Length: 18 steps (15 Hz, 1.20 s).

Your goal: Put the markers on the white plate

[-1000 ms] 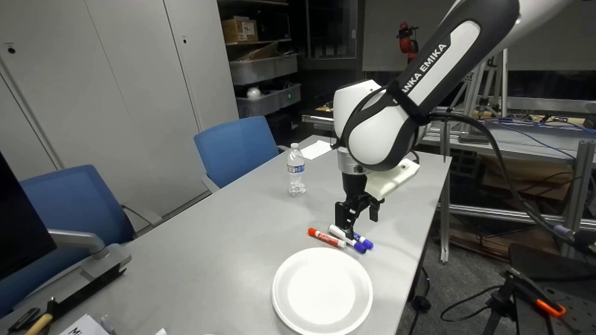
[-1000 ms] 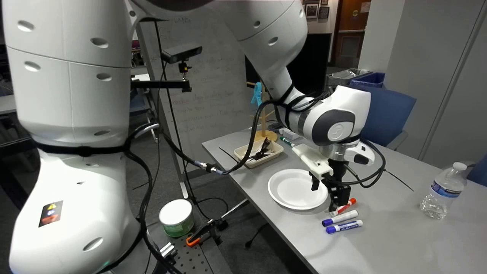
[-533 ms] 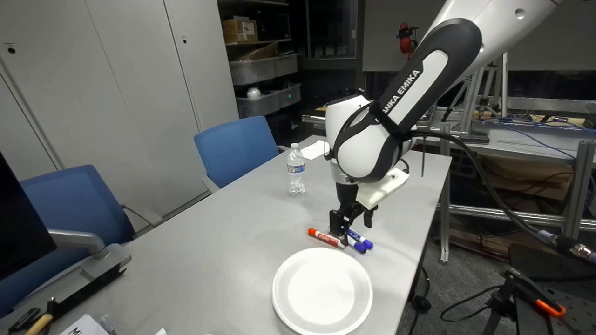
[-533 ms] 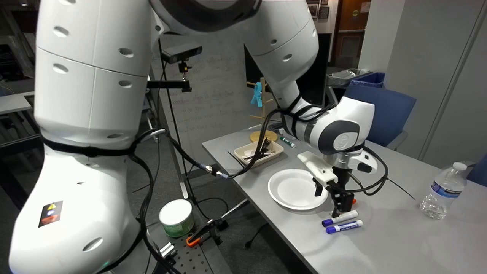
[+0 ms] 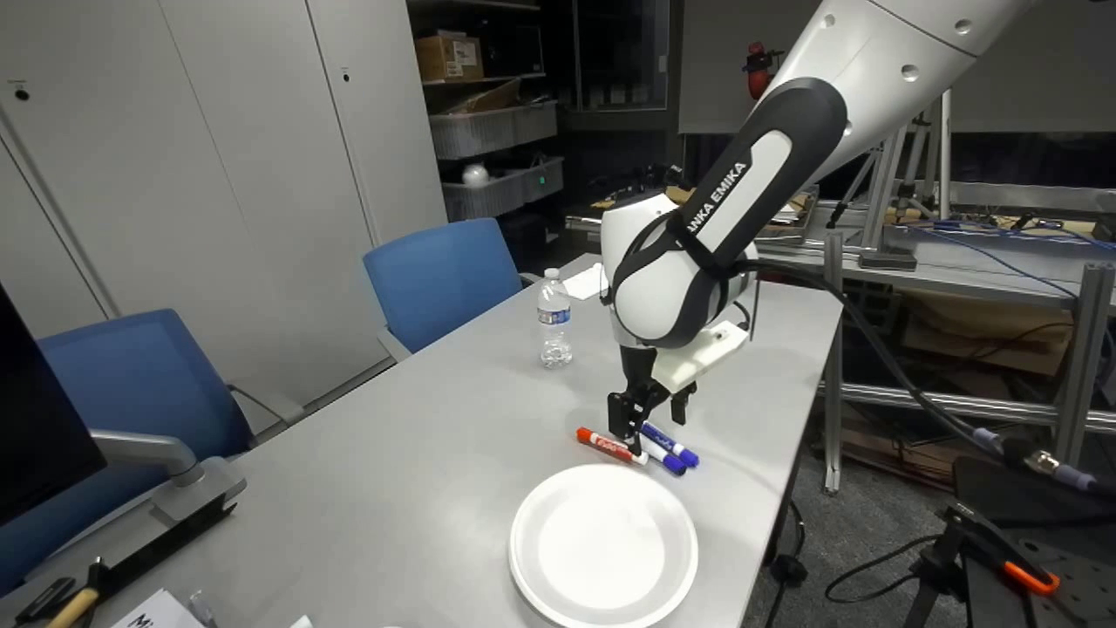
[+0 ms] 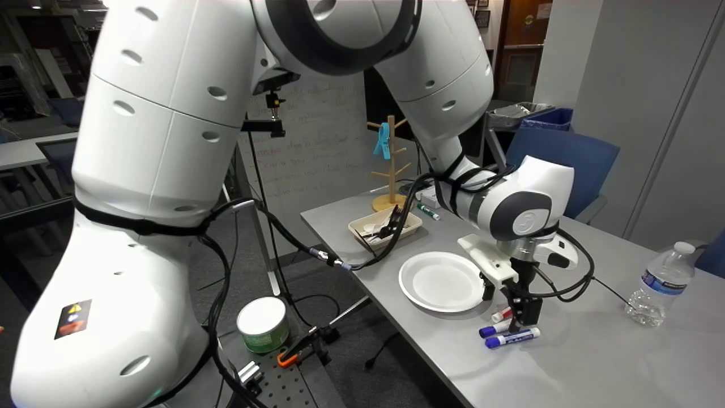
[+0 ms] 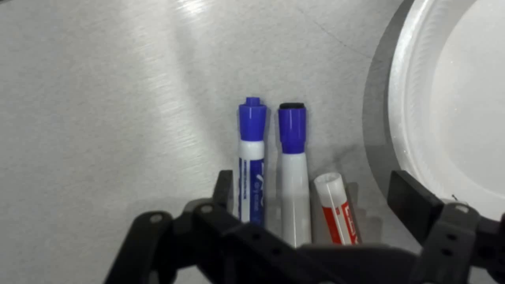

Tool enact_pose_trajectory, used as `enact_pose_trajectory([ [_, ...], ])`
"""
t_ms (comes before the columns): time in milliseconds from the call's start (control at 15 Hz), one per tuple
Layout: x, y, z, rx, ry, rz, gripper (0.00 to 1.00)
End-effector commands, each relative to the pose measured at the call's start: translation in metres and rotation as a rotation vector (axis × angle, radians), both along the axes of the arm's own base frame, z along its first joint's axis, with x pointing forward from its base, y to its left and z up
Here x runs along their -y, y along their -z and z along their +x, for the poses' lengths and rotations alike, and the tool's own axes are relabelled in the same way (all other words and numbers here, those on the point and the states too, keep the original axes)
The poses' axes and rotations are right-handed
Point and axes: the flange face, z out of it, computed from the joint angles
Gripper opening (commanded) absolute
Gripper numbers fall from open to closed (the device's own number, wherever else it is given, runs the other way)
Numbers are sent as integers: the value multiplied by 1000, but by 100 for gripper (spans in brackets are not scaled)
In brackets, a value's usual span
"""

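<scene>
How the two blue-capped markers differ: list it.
Barrel: the labelled marker carries blue print; the plain marker shows bare white in the wrist view. Cap end: a narrow blue nub on the labelled marker, flat black on the plain marker. Both lie on the table, caps pointing the same way.

Three markers [image 7: 294, 181]; one white plate [image 5: 603, 547].
Blue-labelled marker [image 7: 252, 165], blue cap; plain white-barrelled marker [image 7: 295, 177], blue cap with black end; red-labelled marker [image 7: 337, 209], red cap: lying flat side by side, slightly apart, the red nearest the plate. Plate round, rim raised, face up, just beside them.
</scene>
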Motion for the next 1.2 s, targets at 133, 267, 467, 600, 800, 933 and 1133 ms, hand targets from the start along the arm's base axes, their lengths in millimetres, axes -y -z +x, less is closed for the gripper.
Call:
enact_pose_trajectory([
  [133, 7, 17, 18, 8, 11, 23, 100],
  [267, 7, 24, 19, 1, 14, 26, 100],
  [467, 7, 32, 21, -6, 25, 32, 100],
  [600, 7, 36, 25, -2, 31, 35, 100],
  [800, 5, 41, 33, 12, 43, 39, 100],
  [933, 4, 44, 39, 23, 47, 38, 100],
  [1133, 5, 49, 46, 28, 59, 46, 100],
])
